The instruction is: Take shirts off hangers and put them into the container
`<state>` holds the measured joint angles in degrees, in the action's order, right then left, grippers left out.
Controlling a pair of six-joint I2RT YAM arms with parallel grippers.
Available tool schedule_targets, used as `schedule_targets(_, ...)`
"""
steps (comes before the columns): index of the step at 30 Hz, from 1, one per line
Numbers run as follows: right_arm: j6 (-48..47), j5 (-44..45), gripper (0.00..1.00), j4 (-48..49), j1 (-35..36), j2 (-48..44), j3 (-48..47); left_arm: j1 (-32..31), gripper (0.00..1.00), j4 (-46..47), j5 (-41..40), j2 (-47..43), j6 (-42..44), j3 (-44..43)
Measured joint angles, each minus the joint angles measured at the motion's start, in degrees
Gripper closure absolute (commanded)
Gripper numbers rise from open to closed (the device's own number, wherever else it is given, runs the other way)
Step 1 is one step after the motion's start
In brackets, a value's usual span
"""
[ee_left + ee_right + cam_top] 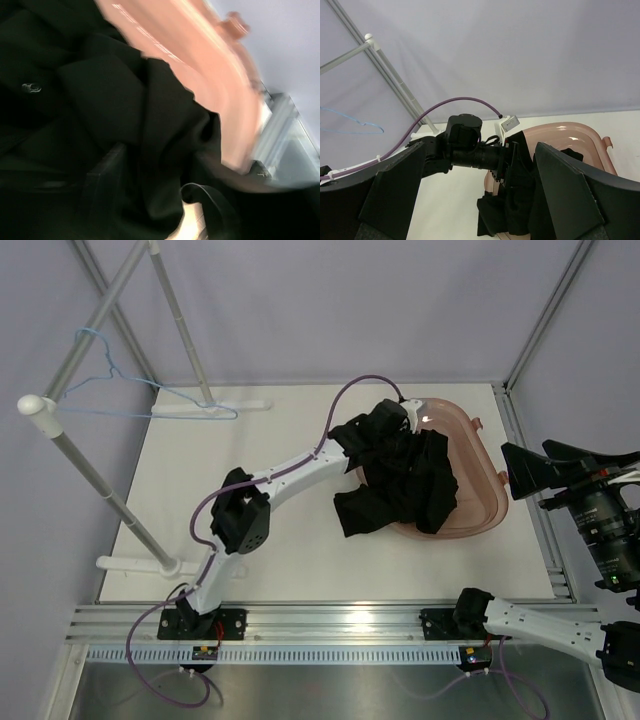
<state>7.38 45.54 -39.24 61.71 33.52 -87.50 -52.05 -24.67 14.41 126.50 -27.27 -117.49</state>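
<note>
Left gripper (400, 418) sits sunk in the shirt (400, 485) at the tub's (475, 435) far rim. Blur and black cloth blend with its fingers, which are at least partly open, so its grip cannot be told. Shirt lies heaped below it, partly over the tub's near-left rim. Right gripper (480, 197), spread wide and empty, faces them.

No words, brand marks, numbers or signs can be read in any view. The small white block (509, 122) at the end of the purple cable (465, 99), at about 10 o'clock from the translucent pink oval plastic tub (580, 135), is too small to show any legible print. The left wrist view is blurred.
</note>
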Motion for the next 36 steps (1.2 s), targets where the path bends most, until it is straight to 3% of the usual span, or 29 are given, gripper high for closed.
schedule_targets(2, 0.1, -0.2, 0.0, -0.1, 0.0, 0.0, 0.0, 0.2, 0.21, 0.3, -1.9, -0.8, 1.2, 1.9)
schedule_targets(5, 0.3, -0.3, 0.01, -0.3, 0.0, 0.0, 0.0, -0.9, 0.19, 2.0, -7.5, -7.0, 4.5, 11.6)
schedule_targets(12, 0.6, -1.8, 0.01, -0.8, 0.0, 0.1, -0.1, -4.2, 0.16, 9.6, -22.6, -36.8, 6.7, 39.4)
schedule_targets(17, 0.6, -4.0, 0.01, -1.1, 0.0, 0.8, 0.0, -2.4, 0.25, 19.9, -22.4, -53.5, 6.9, 56.8)
schedule_targets(21, 0.6, -7.0, 0.0, -0.9, 0.0, 0.9, 1.2, -0.7, 0.28, 28.9, -14.8, -55.1, 7.1, 67.8)
schedule_targets(26, 0.6, -9.7, 0.0, -1.1, 0.0, 1.2, 1.6, 6.2, 0.3, 38.7, -2.6, -52.8, 4.8, 78.7)
schedule_targets(30, 0.6, -10.8, 0.01, -1.2, 0.0, 1.1, 1.8, 10.1, 0.3, 45.8, 2.9, -49.2, 3.0, 80.6)
schedule_targets(36, 0.6, -11.2, 0.0, -1.4, 0.0, 0.7, 2.4, 10.6, 0.3, 55.7, 11.6, -41.2, 1.2, 78.6)
